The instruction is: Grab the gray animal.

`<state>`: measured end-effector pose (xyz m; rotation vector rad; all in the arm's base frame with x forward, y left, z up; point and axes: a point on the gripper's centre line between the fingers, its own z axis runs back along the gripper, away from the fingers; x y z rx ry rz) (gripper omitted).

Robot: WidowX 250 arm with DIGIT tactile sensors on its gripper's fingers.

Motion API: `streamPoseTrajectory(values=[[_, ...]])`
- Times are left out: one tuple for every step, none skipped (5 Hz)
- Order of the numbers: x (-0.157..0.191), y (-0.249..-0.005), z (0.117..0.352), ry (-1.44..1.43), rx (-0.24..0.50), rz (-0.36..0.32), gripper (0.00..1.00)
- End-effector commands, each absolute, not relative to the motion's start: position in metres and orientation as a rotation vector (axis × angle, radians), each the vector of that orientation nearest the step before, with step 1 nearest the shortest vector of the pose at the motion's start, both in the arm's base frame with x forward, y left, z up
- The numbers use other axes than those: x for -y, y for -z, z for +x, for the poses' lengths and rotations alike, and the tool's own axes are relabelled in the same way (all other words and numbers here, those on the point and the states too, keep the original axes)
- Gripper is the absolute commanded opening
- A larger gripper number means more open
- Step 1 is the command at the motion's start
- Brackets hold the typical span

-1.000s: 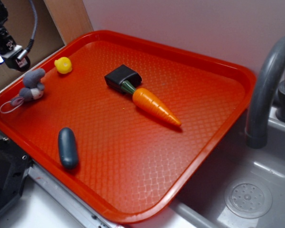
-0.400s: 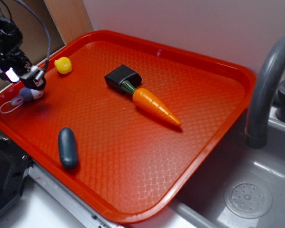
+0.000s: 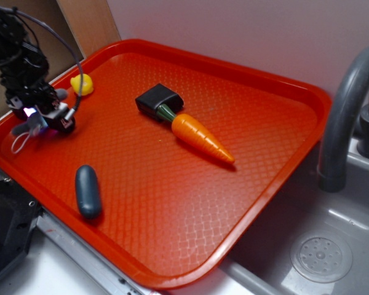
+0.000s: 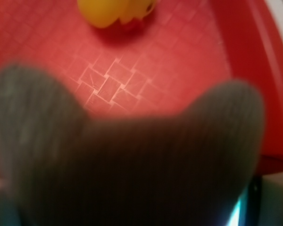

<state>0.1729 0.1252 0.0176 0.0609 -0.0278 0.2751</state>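
At the left of the exterior view, on the red tray (image 3: 252, 123), the pincer (image 3: 44, 118) is down directly over the mouse (image 3: 23, 128), so only a gray bit and its white tail loop show at the pincer's left. The wrist view shows what the exterior hides: the two gray ears (image 4: 33, 117) fill the lower frame, very close, with the duck (image 4: 114, 10) at the top. Whether the pincer is clenched on the mouse I cannot tell.

Red tray (image 3: 264, 123) with embossed lattice pattern; gray ribbed plush animal (image 4: 132, 169) fills the space between the jaws. Beyond the jaws: yellow duck (image 4: 115, 10). Orange carrot (image 3: 202, 137), dark blue-gray capsule (image 3: 88, 191).
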Motion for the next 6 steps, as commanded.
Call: streamPoseTrajectory(values=[[-0.123,-0.032,0.171,-0.236,0.049,0.096,0.0],[-0.109,-0.071,0.171,-0.191,0.085,0.059,0.0],[-0.082,-0.113,0.177,-0.185,0.115,0.064,0.0],[-0.044,-0.15,0.179,-0.109,0.098,0.007,0.0],[-0.007,-0.182,0.17,-0.05,0.114,-0.068,0.0],[0.02,-0.208,0.159,-0.038,0.152,-0.092,0.0]])
